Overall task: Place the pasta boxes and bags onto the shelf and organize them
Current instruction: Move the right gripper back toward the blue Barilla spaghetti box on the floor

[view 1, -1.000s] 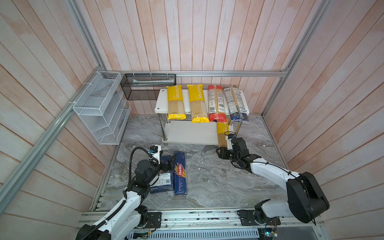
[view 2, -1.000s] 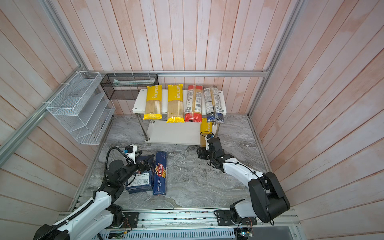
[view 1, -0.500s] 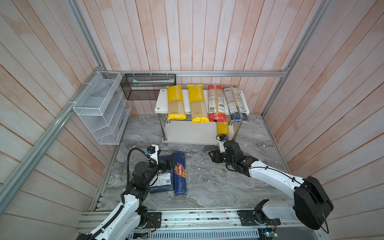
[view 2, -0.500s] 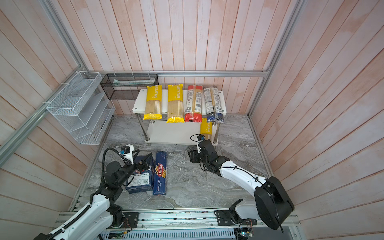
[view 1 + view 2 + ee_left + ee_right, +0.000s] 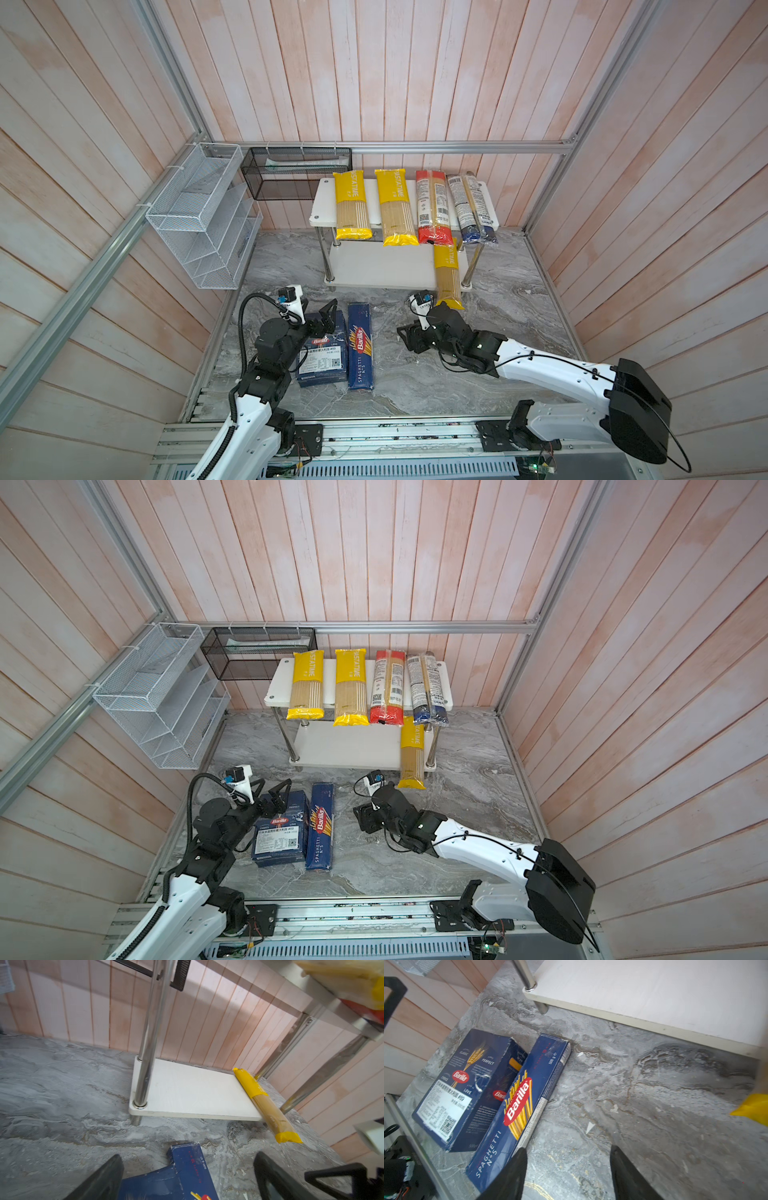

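The right gripper (image 5: 566, 1155) hangs low over the marble floor (image 5: 654, 1105), its jaws apart and holding nothing. Just beside it lies the narrow spaghetti box (image 5: 519, 1109), touching the wide box (image 5: 467, 1084). The left gripper (image 5: 326, 316) is spread wide over the far end of the wide box. One yellow bag (image 5: 448, 274) lies on the lower board of the shelf (image 5: 374, 266), with its end sticking out. Four other bags (image 5: 432, 203) lie on top of it.
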Action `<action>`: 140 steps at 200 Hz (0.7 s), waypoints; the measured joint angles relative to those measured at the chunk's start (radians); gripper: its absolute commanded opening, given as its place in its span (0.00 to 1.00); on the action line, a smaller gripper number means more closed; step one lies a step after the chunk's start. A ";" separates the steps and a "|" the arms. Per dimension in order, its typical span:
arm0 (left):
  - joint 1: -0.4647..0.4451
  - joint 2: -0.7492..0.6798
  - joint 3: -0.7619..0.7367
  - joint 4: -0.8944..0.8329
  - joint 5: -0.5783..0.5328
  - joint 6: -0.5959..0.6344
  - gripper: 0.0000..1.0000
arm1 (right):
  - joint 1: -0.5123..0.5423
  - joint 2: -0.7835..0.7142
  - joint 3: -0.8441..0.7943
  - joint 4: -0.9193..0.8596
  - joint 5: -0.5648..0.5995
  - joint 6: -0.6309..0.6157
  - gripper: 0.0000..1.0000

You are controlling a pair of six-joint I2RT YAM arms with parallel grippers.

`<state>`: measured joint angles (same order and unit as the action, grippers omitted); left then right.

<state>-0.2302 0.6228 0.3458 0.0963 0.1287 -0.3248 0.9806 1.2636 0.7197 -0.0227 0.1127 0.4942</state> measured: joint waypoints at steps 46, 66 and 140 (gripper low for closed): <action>0.001 -0.102 -0.109 -0.011 -0.013 0.026 1.00 | 0.080 0.120 0.001 0.059 0.007 0.037 0.73; 0.001 -0.095 -0.129 -0.008 -0.014 0.037 1.00 | 0.083 0.171 0.001 0.103 0.008 0.053 0.73; 0.002 0.002 -0.127 0.027 -0.006 0.063 1.00 | -0.001 0.389 0.141 0.175 -0.175 0.035 0.79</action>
<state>-0.2283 0.6250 0.2188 0.1238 0.1226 -0.2619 0.9798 1.6524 0.8604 0.1524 -0.0628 0.5293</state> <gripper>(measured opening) 0.998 0.787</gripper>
